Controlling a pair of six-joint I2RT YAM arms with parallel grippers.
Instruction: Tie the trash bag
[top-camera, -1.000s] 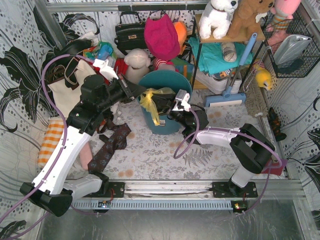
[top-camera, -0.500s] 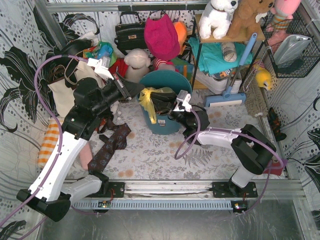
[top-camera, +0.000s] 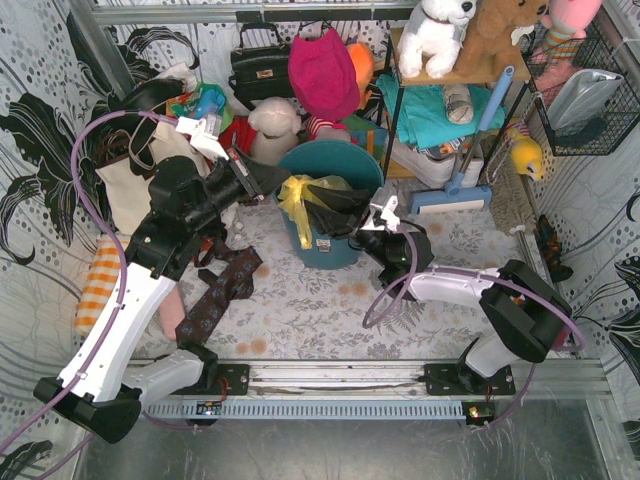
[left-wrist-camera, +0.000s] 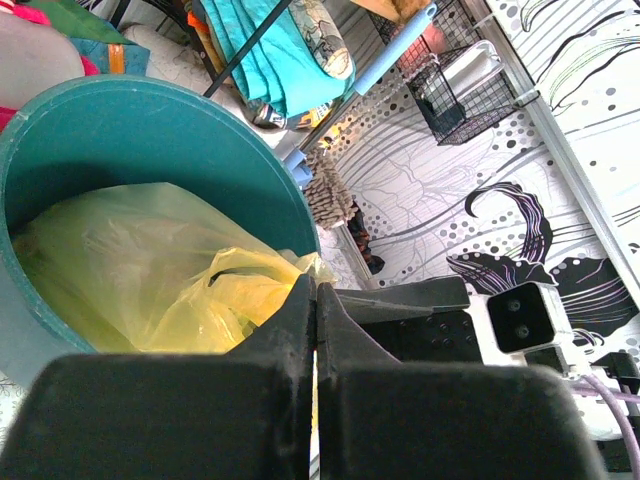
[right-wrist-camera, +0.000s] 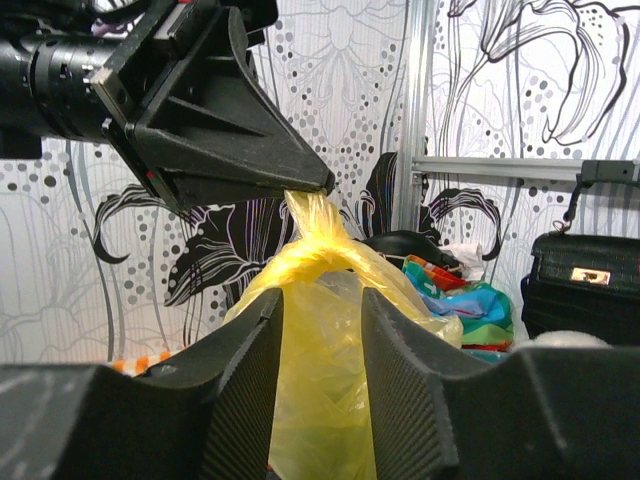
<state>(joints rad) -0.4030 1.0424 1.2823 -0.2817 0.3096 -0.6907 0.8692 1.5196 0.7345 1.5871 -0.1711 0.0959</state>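
- Because a knot needs a taut neck, the trash bag (top-camera: 300, 205) sits inside the teal bucket (top-camera: 332, 146), with its gathered top drawn up over the bucket's left rim into a twisted yellow tail.
- The left gripper (right-wrist-camera: 312, 186) is clamped together on the tip of that tail, just above the bucket's left rim. It holds the tail up and away from the bucket, so the plastic below is stretched rather than slack.
- A tight wrapped band shows just under the left gripper's tip. I judge this to be the knot, though I cannot tell how firmly it is cinched.
- The right gripper (right-wrist-camera: 318, 300) reaches in over the bucket's right rim, its jaws apart. They straddle the bag just below the band and do not visibly squeeze it. The placement looks meant to steady the neck against the pull.
- A cream tote (top-camera: 130, 185) lies left of the bucket and a black handbag (top-camera: 262, 65) sits behind it, both well apart from the work.
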